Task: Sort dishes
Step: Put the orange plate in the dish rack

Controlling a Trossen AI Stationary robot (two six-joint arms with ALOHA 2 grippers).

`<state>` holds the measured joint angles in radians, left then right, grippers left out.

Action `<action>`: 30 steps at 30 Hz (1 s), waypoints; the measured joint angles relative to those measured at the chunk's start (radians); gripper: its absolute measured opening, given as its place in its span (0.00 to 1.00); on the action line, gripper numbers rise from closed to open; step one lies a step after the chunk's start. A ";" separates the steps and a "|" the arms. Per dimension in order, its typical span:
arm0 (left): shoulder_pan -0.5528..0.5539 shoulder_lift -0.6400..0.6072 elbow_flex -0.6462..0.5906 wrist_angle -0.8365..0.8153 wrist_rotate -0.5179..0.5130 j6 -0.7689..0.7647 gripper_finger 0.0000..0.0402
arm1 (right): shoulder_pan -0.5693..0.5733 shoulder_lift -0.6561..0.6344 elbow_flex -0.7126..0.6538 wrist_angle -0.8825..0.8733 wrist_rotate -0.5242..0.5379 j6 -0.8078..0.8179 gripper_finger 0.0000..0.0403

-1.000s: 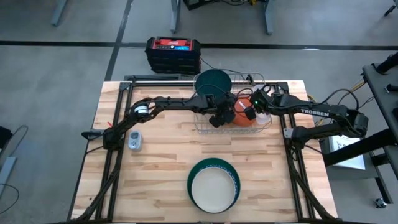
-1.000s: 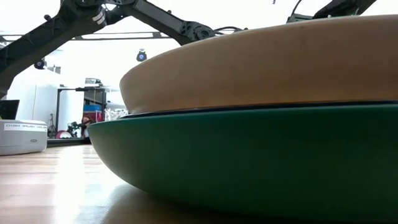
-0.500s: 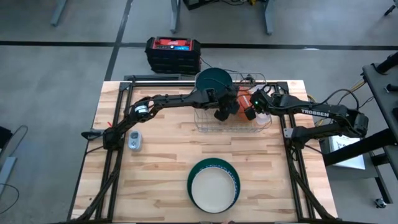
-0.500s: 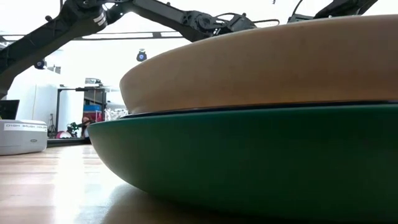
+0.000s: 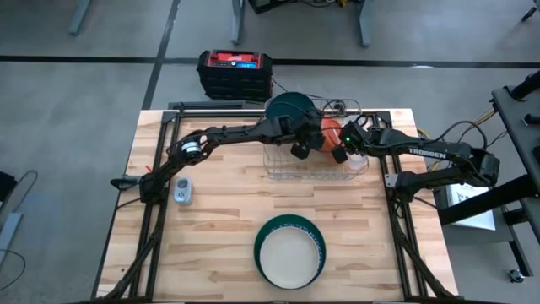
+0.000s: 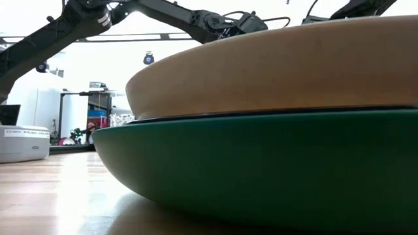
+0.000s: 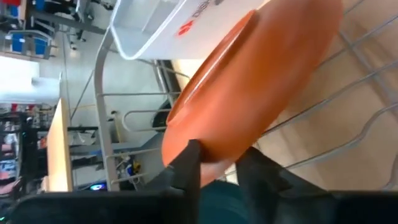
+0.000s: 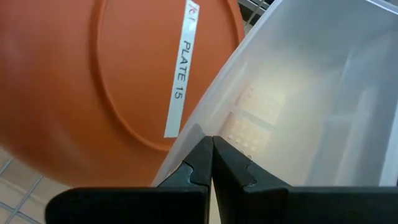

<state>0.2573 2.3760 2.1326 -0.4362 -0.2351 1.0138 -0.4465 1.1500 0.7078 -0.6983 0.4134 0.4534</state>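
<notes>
An orange plate (image 5: 330,133) leans on edge in the silver wire rack (image 5: 297,172), its underside labelled (image 8: 99,87). My left gripper (image 5: 301,149) is closing on it. A dark green dish (image 5: 287,108) stands at the rack's far end. Beside the plate is a clear plastic tray (image 8: 311,93), with my right gripper (image 5: 341,153) shut at its rim. Near the front edge a white plate (image 5: 289,254) lies in a dark green plate (image 5: 316,233); both fill the low view (image 6: 274,72) (image 6: 261,163). My left gripper is closing on the orange plate's rim (image 7: 214,149) with its two fingers (image 7: 189,163), one on each side. The fingers lie across the rim. The plate stands tilted in the rack wires. My right gripper has its shut fingertips (image 8: 202,152) on the clear tray's upper rim (image 8: 198,129), coming from the table's right. The thin wall seems pinched between them. The tray sits beside the orange plate.
A small white device (image 5: 183,191) lies at the table's left. A black and red box (image 5: 235,73) stands on the floor beyond the far edge. Bare wood lies between the rack and the front stack.
My left gripper has moved over the rack toward the table's far edge, up to the orange plate's rim. The orange plate now shows nearer the rack's far end than before. My right gripper has stayed at the clear tray.
</notes>
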 joint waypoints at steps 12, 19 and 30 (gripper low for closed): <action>-0.005 0.002 0.050 -0.073 -0.084 -0.003 0.00 | 0.000 -0.015 -0.002 -0.002 0.020 -0.006 0.00; -0.011 0.002 0.097 -0.076 -0.063 -0.018 0.00 | 0.002 -0.035 -0.003 0.003 0.041 -0.007 0.00; -0.012 0.003 0.160 -0.068 -0.007 -0.047 0.00 | 0.002 -0.129 -0.002 0.049 0.052 -0.033 0.00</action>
<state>0.2451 2.3787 2.2924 -0.5040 -0.2417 0.9664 -0.4446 1.0208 0.7059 -0.6495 0.4656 0.4202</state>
